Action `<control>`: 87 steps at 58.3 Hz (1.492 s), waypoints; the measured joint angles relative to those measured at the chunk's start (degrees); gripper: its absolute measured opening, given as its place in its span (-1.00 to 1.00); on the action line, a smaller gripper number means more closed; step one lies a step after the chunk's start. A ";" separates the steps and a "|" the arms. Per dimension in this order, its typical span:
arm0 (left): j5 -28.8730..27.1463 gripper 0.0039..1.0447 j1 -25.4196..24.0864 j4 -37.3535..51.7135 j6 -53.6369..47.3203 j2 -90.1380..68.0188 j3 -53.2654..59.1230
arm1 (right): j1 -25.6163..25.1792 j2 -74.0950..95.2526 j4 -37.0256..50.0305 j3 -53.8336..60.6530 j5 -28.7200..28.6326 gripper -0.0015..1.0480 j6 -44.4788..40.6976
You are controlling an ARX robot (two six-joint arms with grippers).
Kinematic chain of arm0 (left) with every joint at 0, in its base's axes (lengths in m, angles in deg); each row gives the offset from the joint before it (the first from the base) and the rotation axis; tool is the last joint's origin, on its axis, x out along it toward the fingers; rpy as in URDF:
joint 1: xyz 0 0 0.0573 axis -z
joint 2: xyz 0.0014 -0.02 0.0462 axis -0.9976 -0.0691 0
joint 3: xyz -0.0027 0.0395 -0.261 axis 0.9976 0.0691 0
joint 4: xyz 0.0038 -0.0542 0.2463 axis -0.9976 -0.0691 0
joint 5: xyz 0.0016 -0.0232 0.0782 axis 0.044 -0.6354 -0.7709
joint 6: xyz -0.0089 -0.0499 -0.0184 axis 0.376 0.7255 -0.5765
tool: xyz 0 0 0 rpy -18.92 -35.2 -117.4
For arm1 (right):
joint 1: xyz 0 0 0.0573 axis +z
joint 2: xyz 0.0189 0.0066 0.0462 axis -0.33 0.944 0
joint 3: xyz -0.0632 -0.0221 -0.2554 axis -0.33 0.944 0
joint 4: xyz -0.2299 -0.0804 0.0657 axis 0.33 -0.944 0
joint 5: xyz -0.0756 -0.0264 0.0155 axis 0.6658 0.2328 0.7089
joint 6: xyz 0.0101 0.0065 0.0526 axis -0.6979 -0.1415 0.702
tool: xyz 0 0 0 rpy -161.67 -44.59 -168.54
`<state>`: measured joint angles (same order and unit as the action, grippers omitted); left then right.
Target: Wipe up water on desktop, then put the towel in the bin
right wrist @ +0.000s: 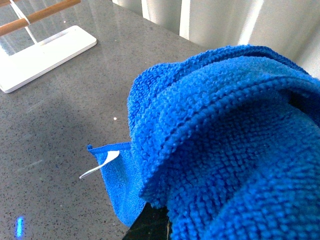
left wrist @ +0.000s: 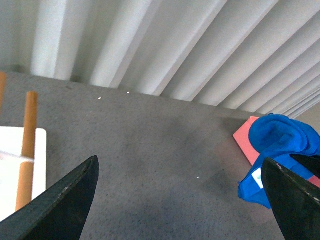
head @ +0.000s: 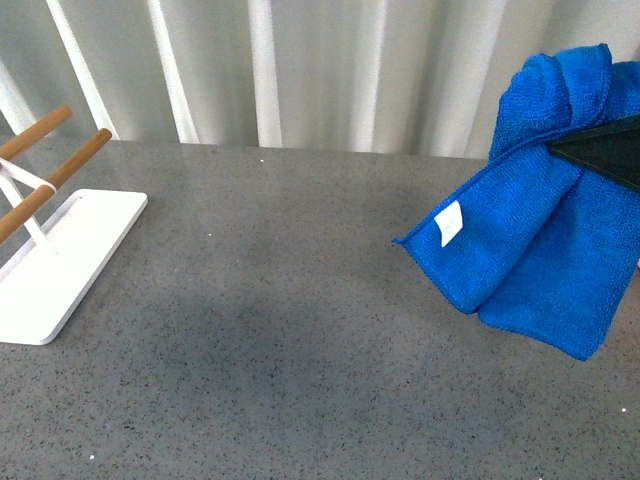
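Note:
The blue fluffy towel (head: 540,240) hangs bunched above the right side of the dark speckled desktop (head: 300,330), its white tag (head: 450,222) facing left. My right gripper (head: 600,150) is shut on the towel's upper folds, and only a dark wedge of it shows. In the right wrist view the towel (right wrist: 225,140) fills most of the picture and hides the jaws. In the left wrist view the towel (left wrist: 277,140) hangs in front of a corner of the salmon-pink bin (left wrist: 244,141). My left gripper (left wrist: 180,165) is open over bare desktop, holding nothing.
A white flat-based rack (head: 60,260) with two wooden rods (head: 55,175) stands at the left edge of the desktop. A white ribbed wall (head: 300,70) runs along the back edge.

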<state>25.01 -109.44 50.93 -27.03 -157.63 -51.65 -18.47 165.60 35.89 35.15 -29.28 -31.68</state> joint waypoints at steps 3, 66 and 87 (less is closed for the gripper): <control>-7.41 0.73 0.33 6.93 -2.51 0.96 3.48 | -0.26 0.22 0.07 0.00 0.57 -0.90 -0.02; -50.05 -0.93 23.34 4.26 -10.82 44.96 32.76 | 1.22 3.04 -6.54 -4.04 12.22 -0.90 -1.84; -50.12 -0.93 23.37 -5.31 -10.82 54.97 32.79 | 1.40 3.06 -6.32 -4.02 12.24 -0.90 -1.99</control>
<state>-25.11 -86.07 45.62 -37.85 -102.66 -18.87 -17.07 168.66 29.57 31.13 -17.04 -33.67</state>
